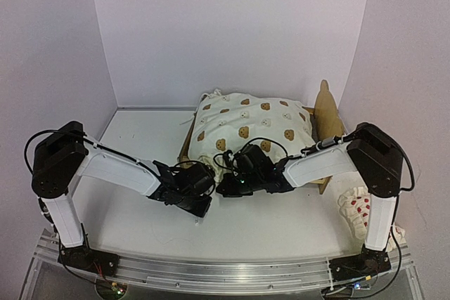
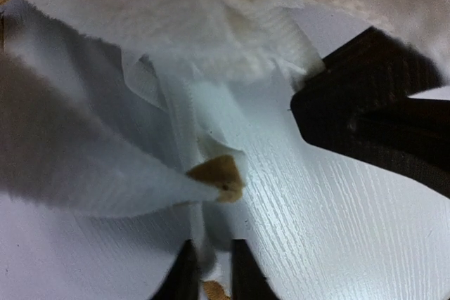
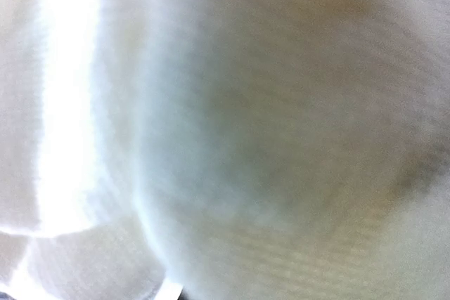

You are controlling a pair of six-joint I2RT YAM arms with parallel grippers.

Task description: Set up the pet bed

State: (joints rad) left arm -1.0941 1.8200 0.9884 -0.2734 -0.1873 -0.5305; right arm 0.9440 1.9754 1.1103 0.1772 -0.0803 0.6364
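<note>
Mid-table, toward the back wall: the pet bed [image 1: 328, 112], nearly all buried under the cream bear-print cushion [image 1: 246, 121], with only one headboard ear and slivers of plywood rail showing. Probably light and stiff, being thin ply, so likely to skid on the smooth table [image 1: 133, 138] if pushed, and to chip at the ear if levered. Best taken by a side rail or along the headboard's edge, not by the ear tip. Head end at the robot's right and foot end at the left, judging by the upright ear. Long axis therefore across the table, slightly skewed to its near edge. Upright on its base, as far as can be told.

At the cushion's near edge, left gripper [image 1: 205, 182] pinched almost together on a white tie [image 2: 208, 247] threaded between its fingers [image 2: 184, 279]. Beside it, right gripper [image 1: 230, 182] fully together and pressed against cream fabric; impossible to tell whether clamped on any cloth. Off by the right arm's base, a small white red-dotted pillow [image 1: 355, 209].
</note>
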